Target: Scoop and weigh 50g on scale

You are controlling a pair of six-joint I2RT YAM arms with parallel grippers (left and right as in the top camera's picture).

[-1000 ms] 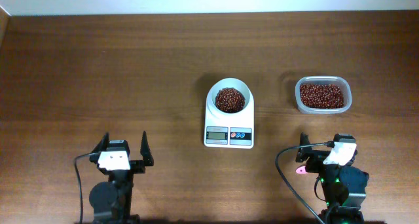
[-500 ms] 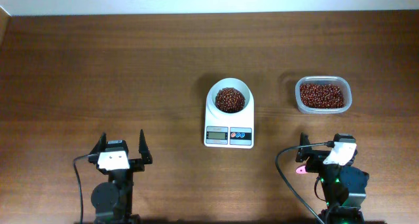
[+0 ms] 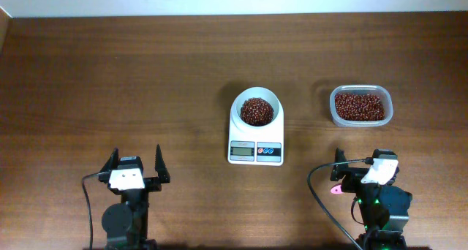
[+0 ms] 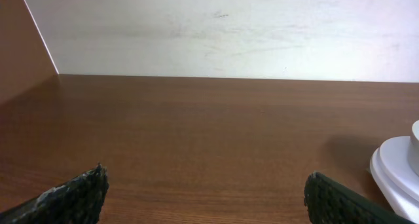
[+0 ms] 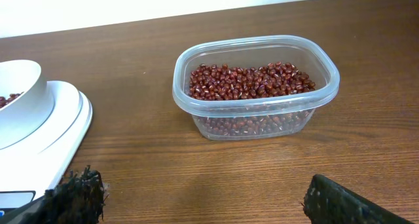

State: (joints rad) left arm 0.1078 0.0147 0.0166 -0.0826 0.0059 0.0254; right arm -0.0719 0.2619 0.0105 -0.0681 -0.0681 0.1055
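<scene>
We see one scale (image 3: 255, 152) at the middle of the tabletop (image 3: 146, 74). Its single white bowl (image 3: 256, 92) holds a heap of red-brown beans (image 3: 256, 112). To the right of it, set apart, stands one clear tub (image 5: 255, 105) with a second, larger heap. Two arms sit at the near edge, well apart from all of this. The left end effector (image 3: 137, 161) has its jaws spread wide on nothing, and the right end effector (image 5: 209, 204) likewise gapes empty, facing the tub. We judge the beans to be hard, smooth and light, each one free to roll, so pinching them would be hopeless. They want a scoop pushed into the heap and carried level. We count no scoop that we can be sure of. One small pink piece (image 3: 336, 190) lies by the right arm, and we cannot tell what it is. The tub looks thin and light and may slide when dug into, so its rim is where we would steady it. The scale's display is too small to read.
</scene>
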